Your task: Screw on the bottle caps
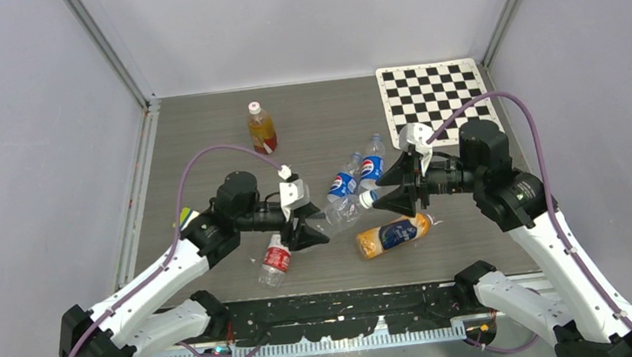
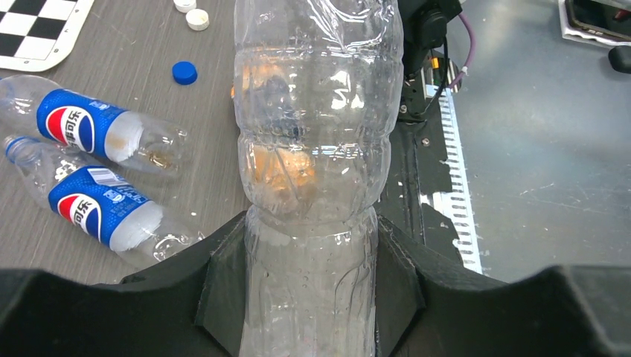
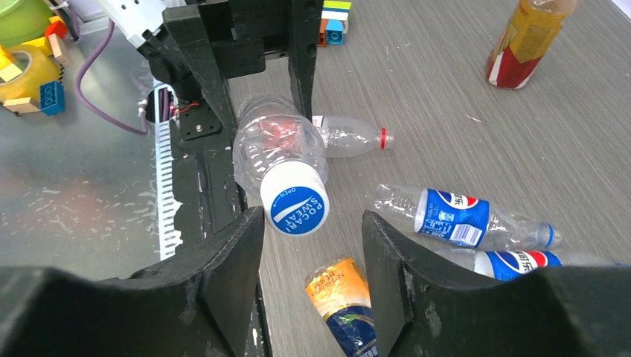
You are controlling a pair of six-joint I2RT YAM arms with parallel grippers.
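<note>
My left gripper (image 2: pixel 311 245) is shut on the lower body of a clear, label-free bottle (image 2: pixel 316 111) and holds it off the table, lying level and pointing at my right gripper (image 1: pixel 392 190). A white and blue cap (image 3: pixel 295 208) sits on this bottle's mouth (image 1: pixel 367 198). My right gripper (image 3: pixel 311 223) is open, and the cap lies just beyond its fingertips, close to the left finger (image 3: pixel 238 245). A loose blue cap (image 2: pixel 184 72) and two loose white caps (image 2: pixel 197 18) lie on the table.
Two blue-labelled bottles (image 1: pixel 344 183) lie mid-table. An orange-labelled bottle (image 1: pixel 392 235) lies under the right gripper. A red-labelled bottle (image 1: pixel 275 261) with a red neck ring lies near the left arm. An amber bottle (image 1: pixel 261 127) stands at the back, a checkerboard (image 1: pixel 436 97) back right.
</note>
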